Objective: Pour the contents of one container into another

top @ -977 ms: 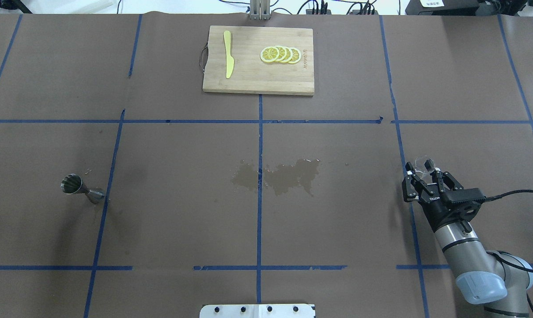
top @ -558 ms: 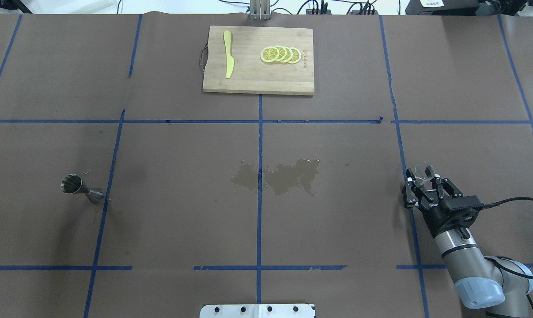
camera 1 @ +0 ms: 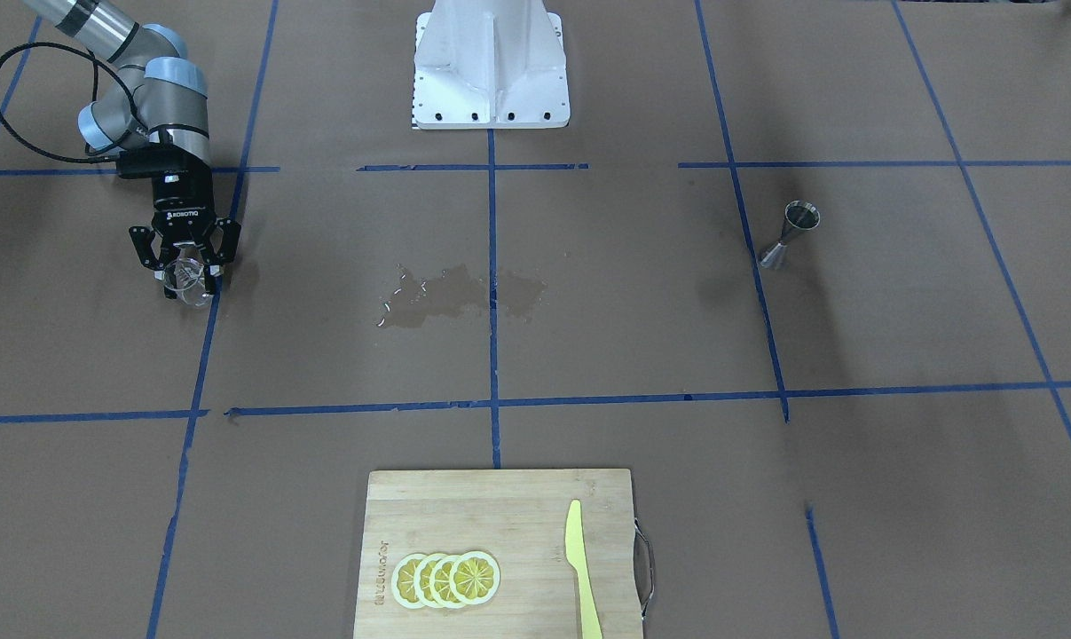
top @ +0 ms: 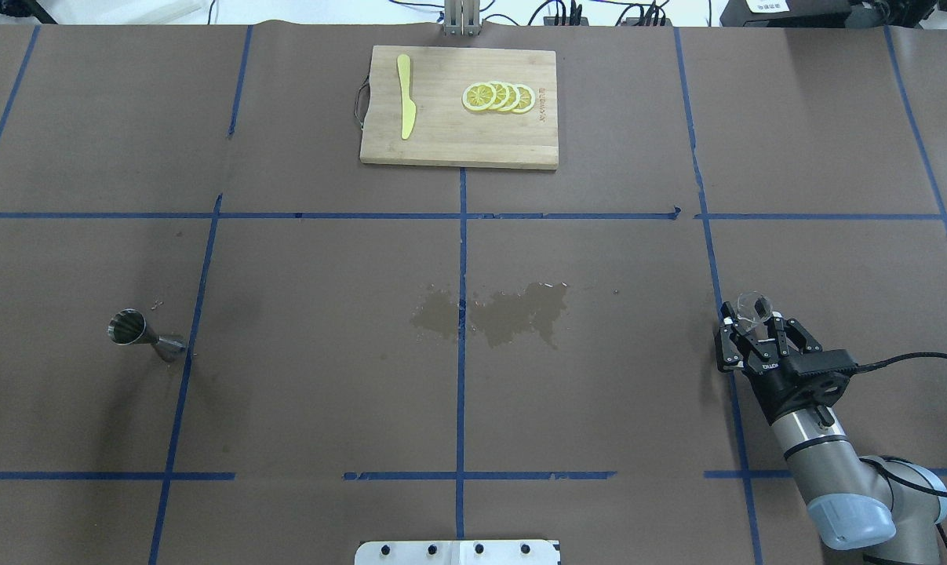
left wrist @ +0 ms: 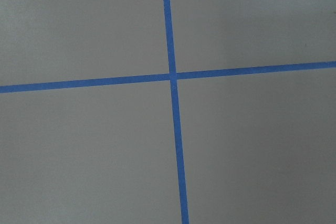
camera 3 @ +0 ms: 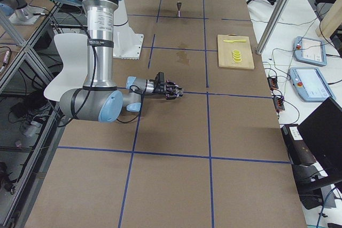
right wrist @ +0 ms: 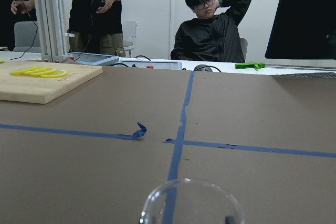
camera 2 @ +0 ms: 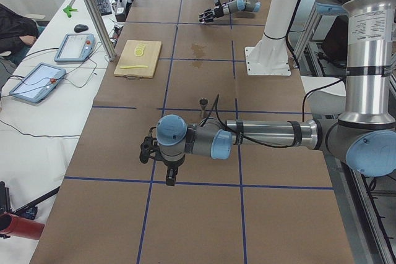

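Beaker of thin clear glass, round-rimmed and upright, sits between the black fingers of the right pincer. The pincer reaches in low and level and clasps the glass from both sides, its jaws only partly spread. The rim shows just ahead of the wrist camera, over a blue tape line. Whether its foot touches the brown paper surface cannot be told. Further out, a dark wet patch stains the middle. Well apart, on the robot's left side, stands the jigger, polished steel, hourglass-shaped. At the far edge lies a wooden board with lemon slices and a yellow knife. The left pincer hangs over a tape crossing, and it is wide open.
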`<state>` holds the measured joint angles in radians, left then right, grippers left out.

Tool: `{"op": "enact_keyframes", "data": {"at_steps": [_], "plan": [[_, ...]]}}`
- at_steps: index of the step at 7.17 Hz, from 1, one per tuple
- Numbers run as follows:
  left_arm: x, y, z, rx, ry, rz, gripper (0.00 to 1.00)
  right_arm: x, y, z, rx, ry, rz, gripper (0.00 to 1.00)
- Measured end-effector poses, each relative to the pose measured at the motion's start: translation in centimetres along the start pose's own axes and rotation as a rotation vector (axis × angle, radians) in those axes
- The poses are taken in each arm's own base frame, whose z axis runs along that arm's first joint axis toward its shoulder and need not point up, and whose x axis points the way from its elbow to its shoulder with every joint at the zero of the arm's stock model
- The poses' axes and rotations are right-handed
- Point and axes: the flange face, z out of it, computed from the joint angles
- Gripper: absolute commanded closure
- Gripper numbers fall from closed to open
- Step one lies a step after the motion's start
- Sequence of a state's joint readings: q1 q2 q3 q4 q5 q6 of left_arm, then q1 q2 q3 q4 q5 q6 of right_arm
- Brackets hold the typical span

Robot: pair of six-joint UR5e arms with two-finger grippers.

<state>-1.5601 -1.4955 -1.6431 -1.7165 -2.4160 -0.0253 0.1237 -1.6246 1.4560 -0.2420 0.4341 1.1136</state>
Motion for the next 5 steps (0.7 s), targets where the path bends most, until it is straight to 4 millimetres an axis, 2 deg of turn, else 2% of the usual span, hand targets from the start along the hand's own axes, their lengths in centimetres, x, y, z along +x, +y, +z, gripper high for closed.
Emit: {"op": "enact_keyframes", "data": {"at_steps": [5], "plan": [[0.15, -0.05, -0.13, 0.003, 0.000, 0.004, 0.00, -0.17, -0.05, 0.08, 0.023, 0.010, 0.002, 0.00]]}}
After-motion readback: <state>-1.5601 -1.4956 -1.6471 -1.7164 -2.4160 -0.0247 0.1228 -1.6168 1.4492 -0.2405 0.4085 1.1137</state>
